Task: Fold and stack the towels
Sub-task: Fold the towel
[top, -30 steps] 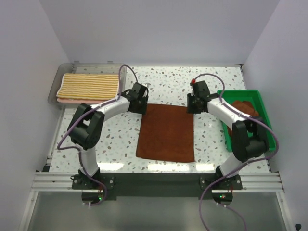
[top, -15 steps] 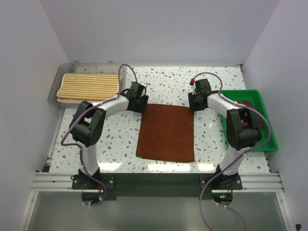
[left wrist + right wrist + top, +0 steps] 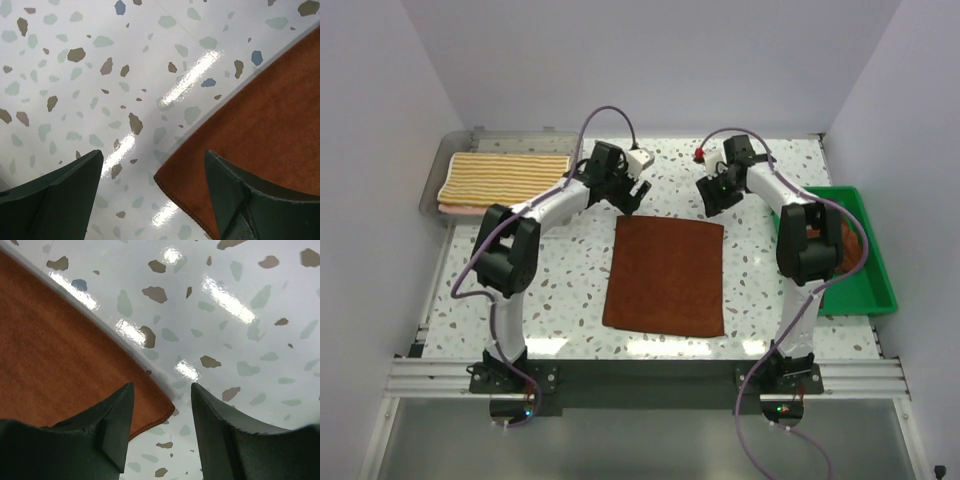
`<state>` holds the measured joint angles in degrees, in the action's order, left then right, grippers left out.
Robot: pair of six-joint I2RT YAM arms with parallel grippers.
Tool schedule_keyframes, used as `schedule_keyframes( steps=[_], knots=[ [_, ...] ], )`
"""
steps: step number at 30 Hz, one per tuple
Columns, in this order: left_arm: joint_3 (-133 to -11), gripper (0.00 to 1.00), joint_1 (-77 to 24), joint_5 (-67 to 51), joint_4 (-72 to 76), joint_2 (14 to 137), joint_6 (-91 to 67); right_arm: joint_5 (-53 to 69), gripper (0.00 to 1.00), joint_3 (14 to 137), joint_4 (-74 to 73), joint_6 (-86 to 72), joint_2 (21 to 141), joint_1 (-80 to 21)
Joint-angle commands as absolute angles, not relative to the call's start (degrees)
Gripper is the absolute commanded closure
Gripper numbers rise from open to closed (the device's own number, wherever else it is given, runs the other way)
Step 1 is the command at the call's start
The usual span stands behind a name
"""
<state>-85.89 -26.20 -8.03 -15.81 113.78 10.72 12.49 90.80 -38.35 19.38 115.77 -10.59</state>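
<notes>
Okay, left gripper (image 3: 152, 165): jaws wide, nothing between them, hanging just above the far-left corner of the flat rust-brown towel (image 3: 665, 275). The right gripper (image 3: 161, 387) is also parted and empty, though narrower, and sits over the towel's far-right corner (image 3: 167, 412). From the wrist views I can't tell if either finger touches the cloth; it looks like a small gap.

The towel lies spread on the table (image 3: 560, 280), midway between the two arms, with its edges fairly square. The striped towel (image 3: 505, 178) sits folded in the clear bin (image 3: 510, 132) at far left, and a salmon-pink towel (image 3: 450, 207) edge peeks out under it. Another rust-brown towel (image 3: 848, 240) waits in the green tray (image 3: 880, 295) on the right, partly hidden by the arm.

I read the step as a fold on the flat towel, not yet started. Next I need both claws down on the far corners, pinching cloth only, then lifting together and carrying toward the near edge. Uneven timing would skew the fold.
</notes>
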Motion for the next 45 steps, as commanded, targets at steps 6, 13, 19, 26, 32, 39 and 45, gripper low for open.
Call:
schedule_keyframes(
  steps=[6,13,19,26,32,39,45],
  knots=[
    [-96.93,0.19,-24.52,-16.07,-26.09,120.83,25.30,19.59,0.51,99.57,-53.50,29.60,122.59,-10.55],
    [-98.44,0.20,-24.52,-17.49,-28.56,123.57,25.75,20.22,0.51,99.84,-52.56,29.71,124.45,-10.55],
    [-98.88,0.20,-24.52,-17.58,-28.83,124.10,25.66,16.97,0.50,100.02,-50.98,29.62,125.59,-10.63],
    [-97.82,0.21,-24.43,-17.66,-28.92,124.45,25.75,18.98,0.52,100.72,-54.31,31.64,127.53,-10.46],
    [-97.91,0.26,-24.17,-20.03,-29.00,125.42,24.35,19.42,0.69,98.88,-54.32,31.38,127.62,-10.55],
    [-97.82,0.38,-24.00,-21.09,-29.79,126.38,23.55,18.99,0.94,96.68,-53.18,30.85,127.35,-10.63],
    [-94.94,0.49,-23.99,-22.33,-30.50,126.12,22.94,18.28,0.99,95.89,-52.56,30.59,127.53,-10.63]
  ],
)
